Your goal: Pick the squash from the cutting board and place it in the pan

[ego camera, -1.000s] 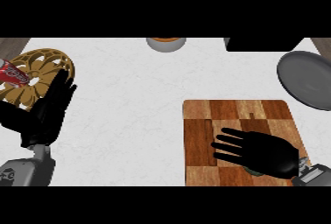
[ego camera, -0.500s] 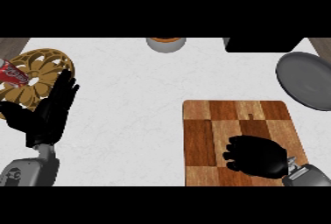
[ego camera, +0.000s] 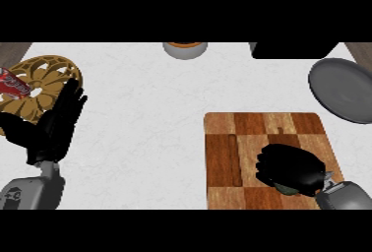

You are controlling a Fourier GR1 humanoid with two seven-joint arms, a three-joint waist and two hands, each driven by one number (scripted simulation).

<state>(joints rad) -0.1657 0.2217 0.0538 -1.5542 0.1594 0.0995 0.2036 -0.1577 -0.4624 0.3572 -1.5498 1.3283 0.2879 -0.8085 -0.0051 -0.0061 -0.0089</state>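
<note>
My right hand (ego camera: pixel 292 167) is curled over the lower right part of the wooden cutting board (ego camera: pixel 240 142). Its fingers wrap round the squash (ego camera: pixel 288 188), of which only a dark green sliver shows under the palm. The grey pan (ego camera: pixel 343 89) lies at the right edge, beyond the board's far right corner and apart from the hand. My left hand (ego camera: pixel 56 125) rests open at the left, fingers up, beside a gold basket.
A gold wire basket (ego camera: pixel 44 83) with a red can (ego camera: pixel 16 82) sits at the far left. A small grey and orange bowl (ego camera: pixel 185 49) stands at the back centre. A black block (ego camera: pixel 294 49) is at the back right.
My right hand went from flat and spread on the board to curled round the squash, staying over the board's lower right. The left hand stayed put.
</note>
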